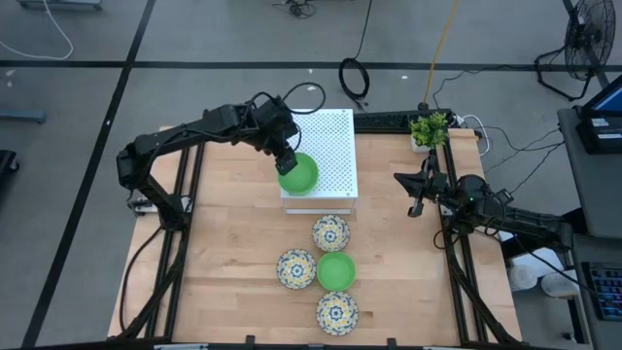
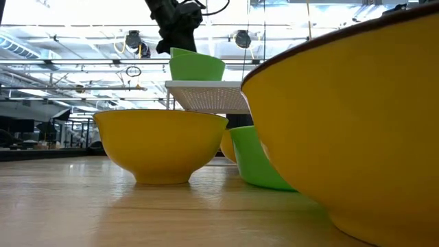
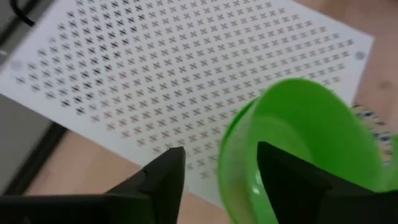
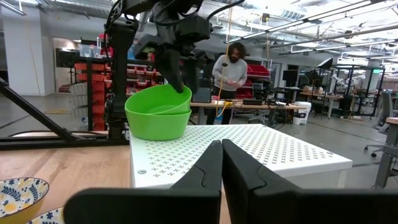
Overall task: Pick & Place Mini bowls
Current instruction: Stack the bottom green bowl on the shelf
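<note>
a white perforated box (image 1: 322,156) is set at the back middle of the wooden table (image 1: 233,253), with a small green potted plant (image 1: 429,129) near the table's back right corner and a black power strip (image 1: 389,121) along the back edge behind the box. beyond the table, in the right wrist view, a person (image 4: 228,78) is seen standing by workbenches. on the front left corner of the box a green bowl (image 1: 297,173) is stacked in a second green one, and its rim is between the opening fingers of the left gripper (image 1: 289,160), one finger inside the bowl and one outside; in the left wrist view the bowl (image 3: 305,146) is seen tilted over the box's edge. four more mini bowls are grouped on the table in front of the box, near one another: a floral bowl (image 1: 330,232) nearest the box, a floral bowl (image 1: 296,268) to its left front, a plain green bowl (image 1: 336,271) just beside that, and a floral bowl (image 1: 336,311) nearest the table's front edge. the floral bowls are white inside with yellow-and-blue pattern, and yellow outside in the low view. the right gripper (image 1: 418,194) is held over the right side of the table, well apart from the bowls, its fingers pressed together on nothing
</note>
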Available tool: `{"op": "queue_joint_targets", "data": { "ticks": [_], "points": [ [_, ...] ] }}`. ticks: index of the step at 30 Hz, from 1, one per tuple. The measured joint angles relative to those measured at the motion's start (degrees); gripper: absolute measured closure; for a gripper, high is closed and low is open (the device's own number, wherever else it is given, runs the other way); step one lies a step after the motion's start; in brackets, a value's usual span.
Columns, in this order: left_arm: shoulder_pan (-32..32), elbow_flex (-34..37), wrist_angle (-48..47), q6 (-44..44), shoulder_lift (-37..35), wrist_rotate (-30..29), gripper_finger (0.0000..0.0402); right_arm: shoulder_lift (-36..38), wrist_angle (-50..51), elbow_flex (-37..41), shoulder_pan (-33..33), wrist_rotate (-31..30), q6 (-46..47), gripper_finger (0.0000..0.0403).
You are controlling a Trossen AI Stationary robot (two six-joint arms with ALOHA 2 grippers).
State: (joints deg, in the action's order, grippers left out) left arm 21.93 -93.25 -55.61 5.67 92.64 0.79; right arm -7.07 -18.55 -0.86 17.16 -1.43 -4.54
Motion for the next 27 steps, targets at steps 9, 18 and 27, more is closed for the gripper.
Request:
{"op": "queue_joint_targets", "data": {
  "ticks": [9, 18, 27],
  "points": [
    [-1.98, 0.0, 3.62, -6.18, -1.42, -8.32, 0.0192, -0.01, 0.0, -0.02, 0.01, 0.0, 0.01, 0.0403],
    [-6.93, -0.05, 4.63, -8.34, -2.8, -9.54, 0.0222, 0.0, -0.04, -0.01, 0.0, 0.01, 0.0, 0.0403],
    [-10.63, 0.0, 0.42, -10.12, 2.16, -10.18, 0.0377, -0.02, 0.0, -0.02, 0.01, 0.0, 0.0, 0.0403]
  ]
}}
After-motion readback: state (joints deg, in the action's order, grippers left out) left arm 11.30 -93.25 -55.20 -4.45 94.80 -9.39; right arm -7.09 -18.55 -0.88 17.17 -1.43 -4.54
